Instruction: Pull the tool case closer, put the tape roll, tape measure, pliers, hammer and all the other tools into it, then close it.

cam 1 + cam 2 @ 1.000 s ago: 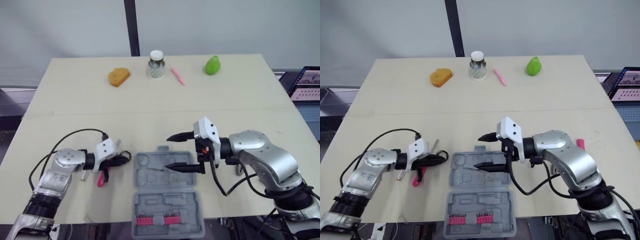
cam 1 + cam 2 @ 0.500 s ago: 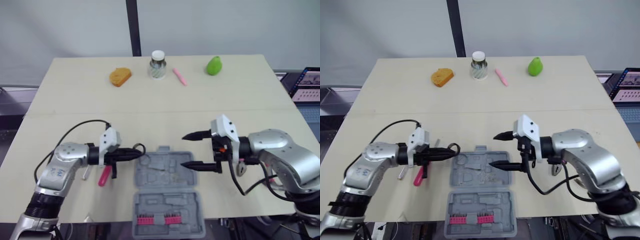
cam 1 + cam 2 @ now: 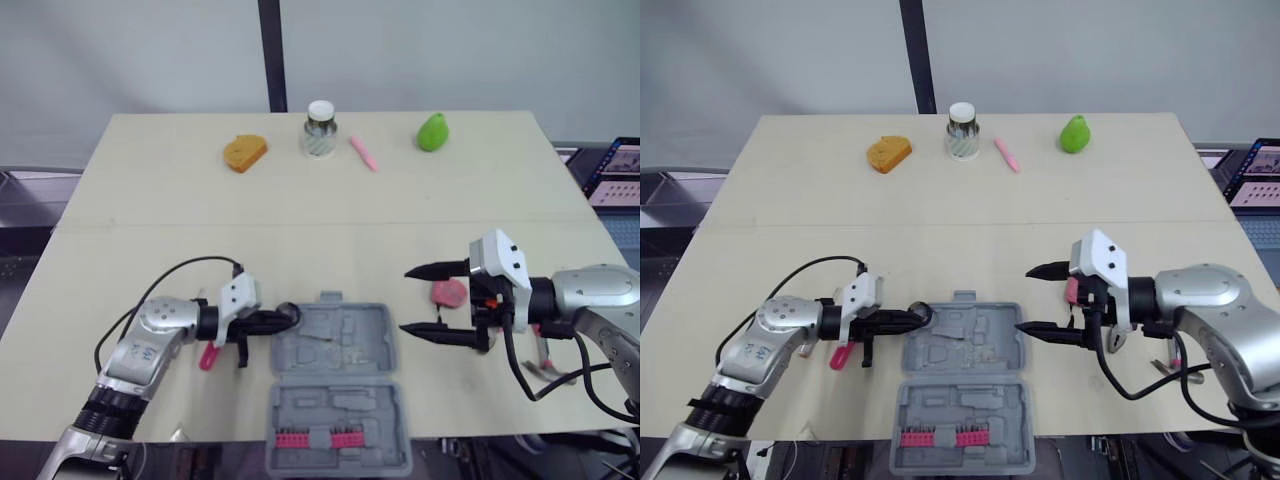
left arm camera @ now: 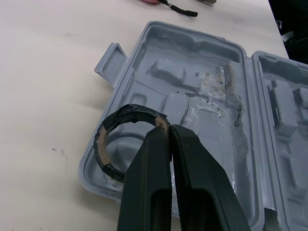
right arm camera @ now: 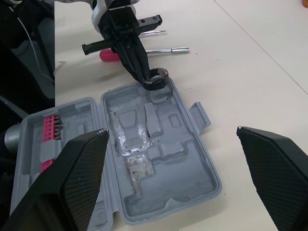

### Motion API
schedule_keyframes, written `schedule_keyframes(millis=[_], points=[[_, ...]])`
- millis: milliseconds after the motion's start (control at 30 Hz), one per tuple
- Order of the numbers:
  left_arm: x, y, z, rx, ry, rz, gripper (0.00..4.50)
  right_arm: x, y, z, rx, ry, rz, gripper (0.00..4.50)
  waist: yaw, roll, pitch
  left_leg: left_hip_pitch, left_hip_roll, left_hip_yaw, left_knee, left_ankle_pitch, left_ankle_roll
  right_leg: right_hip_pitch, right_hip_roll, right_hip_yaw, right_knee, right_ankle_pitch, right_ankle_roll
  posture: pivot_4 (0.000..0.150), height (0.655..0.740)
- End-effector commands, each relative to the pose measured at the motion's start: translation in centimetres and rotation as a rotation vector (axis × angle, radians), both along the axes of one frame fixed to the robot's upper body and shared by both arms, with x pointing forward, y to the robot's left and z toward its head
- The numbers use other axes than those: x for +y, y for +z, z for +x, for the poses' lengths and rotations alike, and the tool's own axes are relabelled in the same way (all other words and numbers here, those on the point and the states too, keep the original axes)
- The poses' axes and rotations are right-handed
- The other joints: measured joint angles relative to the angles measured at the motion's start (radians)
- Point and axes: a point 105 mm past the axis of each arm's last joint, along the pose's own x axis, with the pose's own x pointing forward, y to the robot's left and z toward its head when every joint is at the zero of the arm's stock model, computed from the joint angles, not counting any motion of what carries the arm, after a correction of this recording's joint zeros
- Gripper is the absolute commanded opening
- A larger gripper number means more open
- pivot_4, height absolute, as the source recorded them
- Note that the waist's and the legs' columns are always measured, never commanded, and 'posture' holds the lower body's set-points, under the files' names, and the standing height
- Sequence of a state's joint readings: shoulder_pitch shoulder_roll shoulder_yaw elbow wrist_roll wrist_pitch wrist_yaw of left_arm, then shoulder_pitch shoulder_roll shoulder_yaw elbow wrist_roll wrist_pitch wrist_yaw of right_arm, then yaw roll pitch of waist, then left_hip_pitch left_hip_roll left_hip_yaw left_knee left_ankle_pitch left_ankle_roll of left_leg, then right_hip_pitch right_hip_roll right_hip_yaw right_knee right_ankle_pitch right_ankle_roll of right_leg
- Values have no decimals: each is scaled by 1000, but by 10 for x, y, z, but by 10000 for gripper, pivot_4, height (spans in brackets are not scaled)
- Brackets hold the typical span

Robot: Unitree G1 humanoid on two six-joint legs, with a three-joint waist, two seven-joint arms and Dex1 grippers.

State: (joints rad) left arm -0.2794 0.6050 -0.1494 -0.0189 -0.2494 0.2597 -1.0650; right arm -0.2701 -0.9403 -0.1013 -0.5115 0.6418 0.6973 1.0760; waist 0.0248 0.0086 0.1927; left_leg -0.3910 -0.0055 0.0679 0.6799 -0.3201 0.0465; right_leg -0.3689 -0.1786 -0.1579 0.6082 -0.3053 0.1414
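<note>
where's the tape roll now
Left eye view: the tape roll is on the robot's left, pinched by the left gripper at the far-left corner of the tool case.

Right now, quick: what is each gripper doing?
Left gripper: shut on the tape roll, over the case.
Right gripper: open, empty.
</note>
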Motion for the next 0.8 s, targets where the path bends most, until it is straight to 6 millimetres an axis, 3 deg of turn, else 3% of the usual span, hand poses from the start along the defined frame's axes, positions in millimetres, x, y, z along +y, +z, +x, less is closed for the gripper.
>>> schedule_keyframes(millis=[33,800], points=[[-4,4,3,-28,-18,-5,551,6,13,-3,-63,24,13,45000,1,0,0,0,0,0,0,0,0,0,0,0,0,0,0,1500,7400],[-2,-11,0,37,9,-1,551,13,13,-5,-61,30,25,45000,1,0,0,0,0,-1,0,0,0,1,0,0,0,0,0,1500,7400]])
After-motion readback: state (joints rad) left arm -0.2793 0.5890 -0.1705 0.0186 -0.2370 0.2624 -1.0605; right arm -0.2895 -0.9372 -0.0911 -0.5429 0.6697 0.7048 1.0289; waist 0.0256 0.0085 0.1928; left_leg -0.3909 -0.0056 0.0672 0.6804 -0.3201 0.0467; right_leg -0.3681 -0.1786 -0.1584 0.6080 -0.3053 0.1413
